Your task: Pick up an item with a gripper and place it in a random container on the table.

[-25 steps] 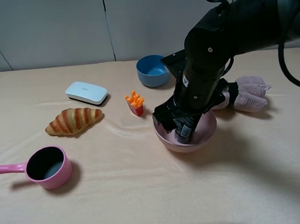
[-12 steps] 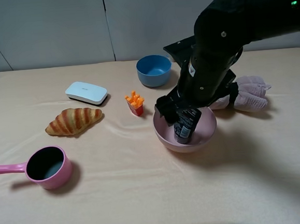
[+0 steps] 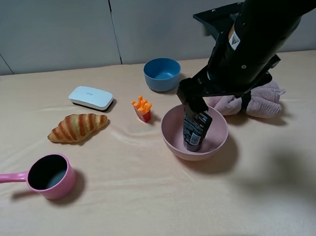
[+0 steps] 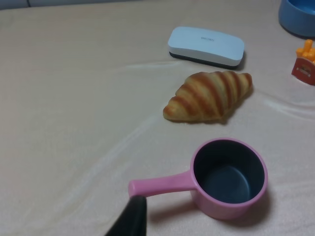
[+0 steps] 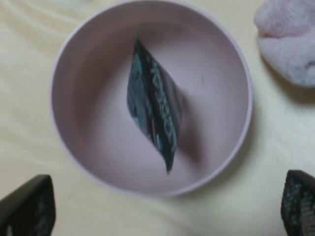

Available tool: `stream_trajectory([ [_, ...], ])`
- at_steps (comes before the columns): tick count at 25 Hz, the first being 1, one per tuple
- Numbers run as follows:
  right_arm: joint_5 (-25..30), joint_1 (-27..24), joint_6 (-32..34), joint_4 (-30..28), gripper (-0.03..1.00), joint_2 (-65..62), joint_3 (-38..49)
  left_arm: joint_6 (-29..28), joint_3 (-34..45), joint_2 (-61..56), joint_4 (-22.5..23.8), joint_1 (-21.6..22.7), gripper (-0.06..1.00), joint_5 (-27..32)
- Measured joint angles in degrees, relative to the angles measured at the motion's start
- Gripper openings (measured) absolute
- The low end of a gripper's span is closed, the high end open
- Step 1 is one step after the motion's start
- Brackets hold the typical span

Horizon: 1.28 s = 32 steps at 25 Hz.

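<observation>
Risen fingers (image 5: 34, 209) left tube (image 3: 196, 130) upright (crimp topmost).

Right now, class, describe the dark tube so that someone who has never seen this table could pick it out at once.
Find the wide pale-pink bowl right of the table's middle, in front of the blue bowl. The dark squeeze tube stands propped inside it, crimped end up, below the open right gripper. It is the only black, printed thing there; the pink bowl holds nothing else.
</observation>
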Motion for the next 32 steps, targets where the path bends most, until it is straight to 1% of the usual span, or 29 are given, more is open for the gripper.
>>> stream_trajectory([
  [11,10.39,0.0,-4.83,6.29,0.69,-8.55,0.0,0.0,0.0,0.0,0.0,0.0,1.0,0.0],
  [15,14.73,0.0,-5.55,6.63,0.69,-10.86,0.0,0.0,0.0,0.0,0.0,0.0,1.0,0.0],
  [19,17.9,0.0,-6.74,6.63,0.69,-12.7,0.0,0.0,0.0,0.0,0.0,0.0,1.0,0.0],
  [32,18.45,0.0,-16.56,6.63,0.69,-21.08,0.0,0.0,0.0,0.0,0.0,0.0,1.0,0.0],
])
